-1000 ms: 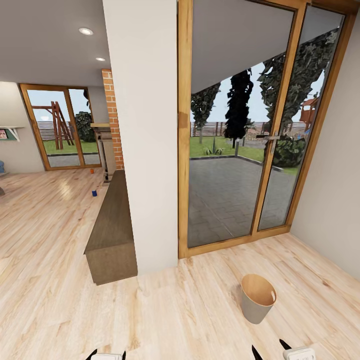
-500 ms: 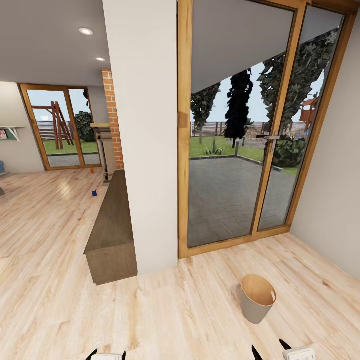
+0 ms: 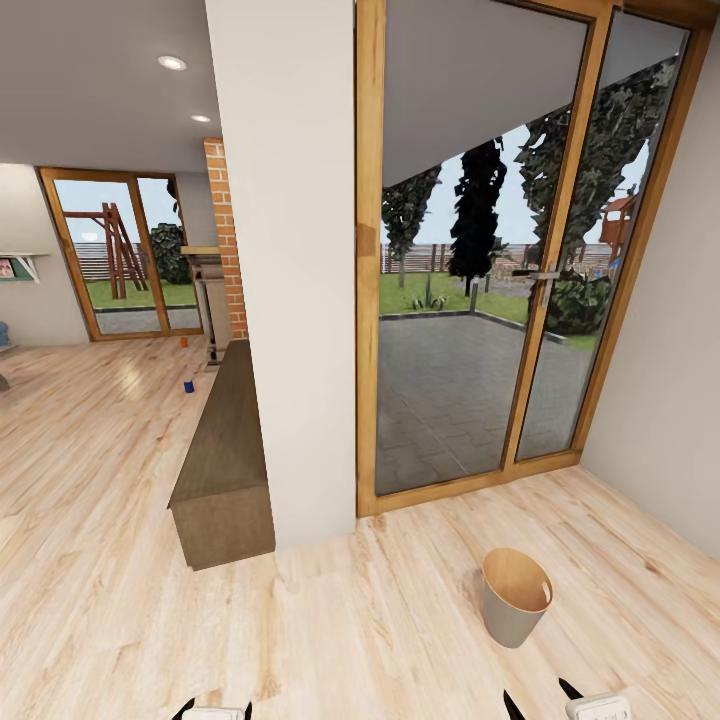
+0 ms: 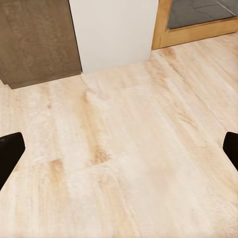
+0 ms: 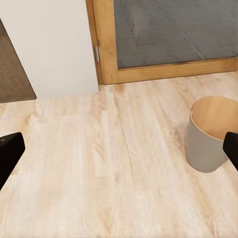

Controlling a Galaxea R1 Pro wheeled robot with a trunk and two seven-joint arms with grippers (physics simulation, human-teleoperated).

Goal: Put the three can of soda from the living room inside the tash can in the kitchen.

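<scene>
The tash can [image 3: 514, 598], grey outside and wood-coloured inside, stands upright on the floor at the lower right of the head view. It also appears just ahead of my right gripper [image 5: 119, 151], whose fingers are spread wide with nothing between them. Far off in the living room, a dark blue can of soda [image 3: 188, 386] stands on the floor, and an orange can of soda [image 3: 183, 341] stands farther back near the brick column. My left gripper [image 4: 119, 151] hangs open over bare floor. Both the left gripper [image 3: 213, 711] and the right gripper [image 3: 540, 699] peek in at the head view's lower edge.
A white wall pier [image 3: 285, 270] and a long, low wooden cabinet [image 3: 222, 450] separate the two rooms. A glass patio door [image 3: 490, 270] with a wooden frame stands behind the bin. A white wall [image 3: 670, 380] closes the right side. Wooden flooring [image 3: 90, 520] runs left toward the living room.
</scene>
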